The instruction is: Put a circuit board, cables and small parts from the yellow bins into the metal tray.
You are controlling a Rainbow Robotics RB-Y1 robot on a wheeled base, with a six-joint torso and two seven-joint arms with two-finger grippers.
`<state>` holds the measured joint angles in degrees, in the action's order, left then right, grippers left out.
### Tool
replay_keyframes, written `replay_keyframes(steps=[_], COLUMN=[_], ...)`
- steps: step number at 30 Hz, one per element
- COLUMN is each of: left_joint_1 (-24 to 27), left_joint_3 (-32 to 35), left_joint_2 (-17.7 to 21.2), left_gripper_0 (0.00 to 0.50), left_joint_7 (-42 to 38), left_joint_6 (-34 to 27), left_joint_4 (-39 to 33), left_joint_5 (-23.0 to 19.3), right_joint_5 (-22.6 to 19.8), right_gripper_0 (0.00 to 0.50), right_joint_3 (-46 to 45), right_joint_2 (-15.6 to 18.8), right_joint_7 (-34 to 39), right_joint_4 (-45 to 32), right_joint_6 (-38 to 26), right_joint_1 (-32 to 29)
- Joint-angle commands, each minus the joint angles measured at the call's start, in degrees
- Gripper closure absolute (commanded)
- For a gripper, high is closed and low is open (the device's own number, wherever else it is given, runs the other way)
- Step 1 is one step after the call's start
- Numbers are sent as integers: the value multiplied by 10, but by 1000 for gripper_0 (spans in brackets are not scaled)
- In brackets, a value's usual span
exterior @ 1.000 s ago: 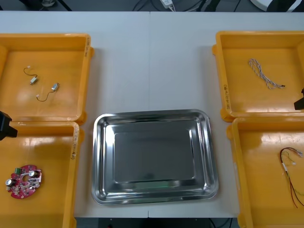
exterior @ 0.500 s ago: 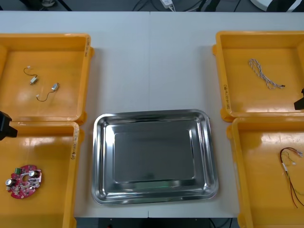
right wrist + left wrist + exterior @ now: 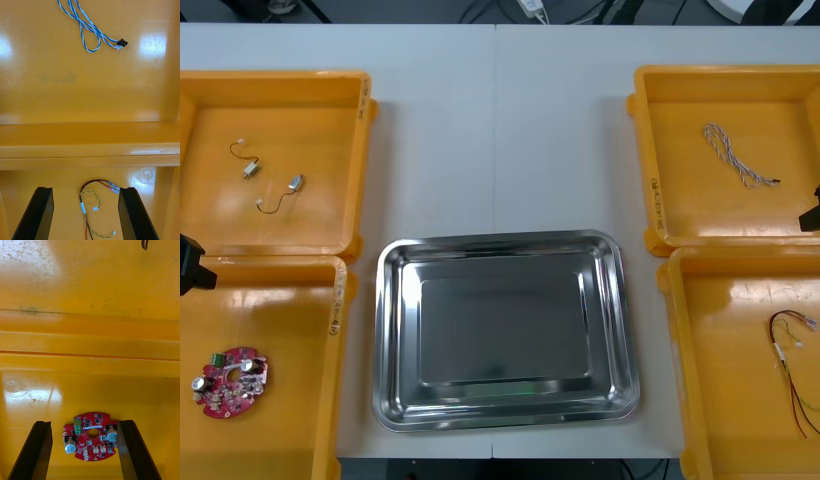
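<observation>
**A:** Here's the left end effector, hanging over the near left yellow bin. Its fingers are spread wide, and the circuit board lies flat on the bin floor on the near side of them.

**B:** Not lined up for a straight drop, I'd say. And the right end effector?

**A:** Same posture, with its fingers apart beyond the red and yellow cable in the near right bin. The blue and white cable lies one bin beyond.

**B:** From above, the metal tray is bare. It sits on the table between the bins, probably so both arms can reach it.

**A:** That overhead view also gives us the small metal parts in the far left bin. The wrist cameras add the finger spacing.

**B:** Nothing gripped, nothing delivered yet.
</observation>
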<state>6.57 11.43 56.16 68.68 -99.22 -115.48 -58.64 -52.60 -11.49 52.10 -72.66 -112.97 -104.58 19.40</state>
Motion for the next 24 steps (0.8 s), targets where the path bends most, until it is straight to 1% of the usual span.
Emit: replay_keyframes(steps=[1,24], left_joint_1=[20,20], left_joint_3=[10,10], left_joint_2=[-5,-5], left_gripper_0=[0,0], left_joint_7=[54,54], left_joint_6=[-4,-4], left_joint_4=[-16,-16], left_joint_5=[-4,-4], right_joint_5=[-3,-3], right_gripper_0=[0,0], right_joint_3=[4,4], right_joint_2=[27,27], right_joint_7=[-17,-17], right_joint_4=[-4,-4], right_joint_6=[1,1], right_joint_1=[18,18])
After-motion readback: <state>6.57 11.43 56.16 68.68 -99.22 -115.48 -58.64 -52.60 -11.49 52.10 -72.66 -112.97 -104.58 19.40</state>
